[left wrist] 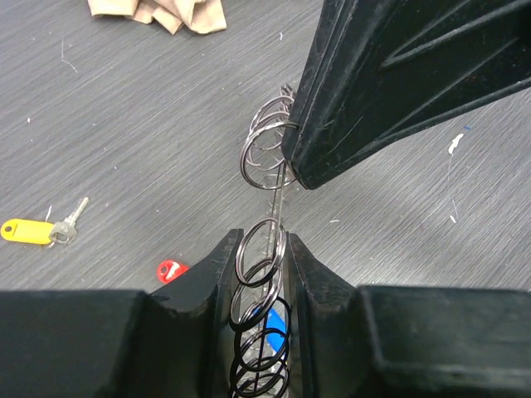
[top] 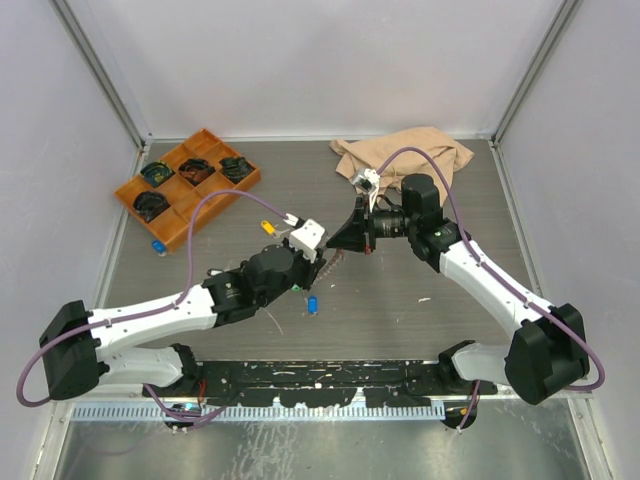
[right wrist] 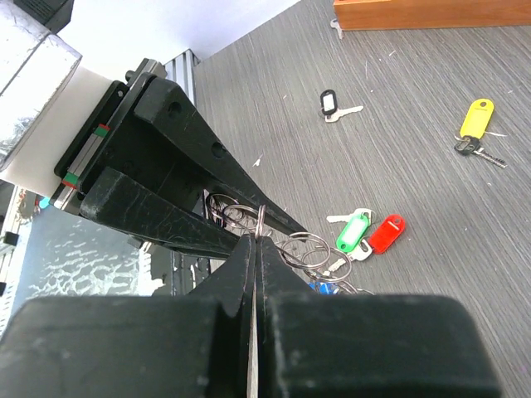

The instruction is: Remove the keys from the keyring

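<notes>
Blue key (top: 313, 303) lies on the table, just this side of the left gripper (top: 322, 262). Mid-table we've got the keyring (left wrist: 261, 249) strung between both claws. The left one's fingers (left wrist: 207, 274) sit against both sides of its loops, and the right gripper (right wrist: 255, 240) is pressed together on its far end. Red key (right wrist: 386, 234) and green key (right wrist: 353, 232) lie just below it; we can't tell if they're attached. Further out, yellow key (top: 268, 226) and black key (right wrist: 329, 102) lie loose, well apart from the ring. Orange tray (top: 147, 222) and cloth (top: 400, 155) are at the back.
</notes>
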Controlling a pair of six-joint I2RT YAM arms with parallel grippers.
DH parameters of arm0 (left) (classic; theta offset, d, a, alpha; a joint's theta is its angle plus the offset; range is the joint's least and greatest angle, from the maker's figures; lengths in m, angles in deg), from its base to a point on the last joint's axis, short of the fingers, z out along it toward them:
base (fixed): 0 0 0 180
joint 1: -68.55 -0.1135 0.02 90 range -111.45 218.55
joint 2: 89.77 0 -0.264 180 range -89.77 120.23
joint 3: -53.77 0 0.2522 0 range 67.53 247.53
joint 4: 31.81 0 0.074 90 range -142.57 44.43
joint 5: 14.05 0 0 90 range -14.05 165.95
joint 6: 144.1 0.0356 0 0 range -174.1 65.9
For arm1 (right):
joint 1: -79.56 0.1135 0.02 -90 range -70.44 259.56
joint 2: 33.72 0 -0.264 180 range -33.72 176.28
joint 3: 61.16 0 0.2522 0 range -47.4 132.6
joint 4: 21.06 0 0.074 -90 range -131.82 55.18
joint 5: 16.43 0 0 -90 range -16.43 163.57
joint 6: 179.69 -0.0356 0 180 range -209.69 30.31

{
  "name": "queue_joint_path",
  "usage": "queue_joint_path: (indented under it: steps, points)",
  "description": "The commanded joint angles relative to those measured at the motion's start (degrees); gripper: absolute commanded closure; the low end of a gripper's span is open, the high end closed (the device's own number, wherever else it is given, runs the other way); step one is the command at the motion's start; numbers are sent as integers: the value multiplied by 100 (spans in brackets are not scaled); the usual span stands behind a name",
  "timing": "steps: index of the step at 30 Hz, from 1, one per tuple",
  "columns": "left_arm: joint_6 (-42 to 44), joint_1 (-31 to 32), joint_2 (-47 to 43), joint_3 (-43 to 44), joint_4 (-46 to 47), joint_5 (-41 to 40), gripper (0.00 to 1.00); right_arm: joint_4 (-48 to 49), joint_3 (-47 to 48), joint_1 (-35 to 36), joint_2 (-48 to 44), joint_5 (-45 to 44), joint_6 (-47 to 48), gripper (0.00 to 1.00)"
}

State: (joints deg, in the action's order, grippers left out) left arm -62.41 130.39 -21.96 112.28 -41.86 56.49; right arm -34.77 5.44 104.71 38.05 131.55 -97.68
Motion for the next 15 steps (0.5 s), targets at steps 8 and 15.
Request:
queue_joint_path:
  steps: [8, 15]
  points:
    - [-105, -126, -444, 15, 435, 466, 100, -70, 245, 19, -75, 189, 586, 90]
    - [-848, -228, -359, 29, 291, 636, 100, -507, 351, -16, -19, 64, 1119, 71]
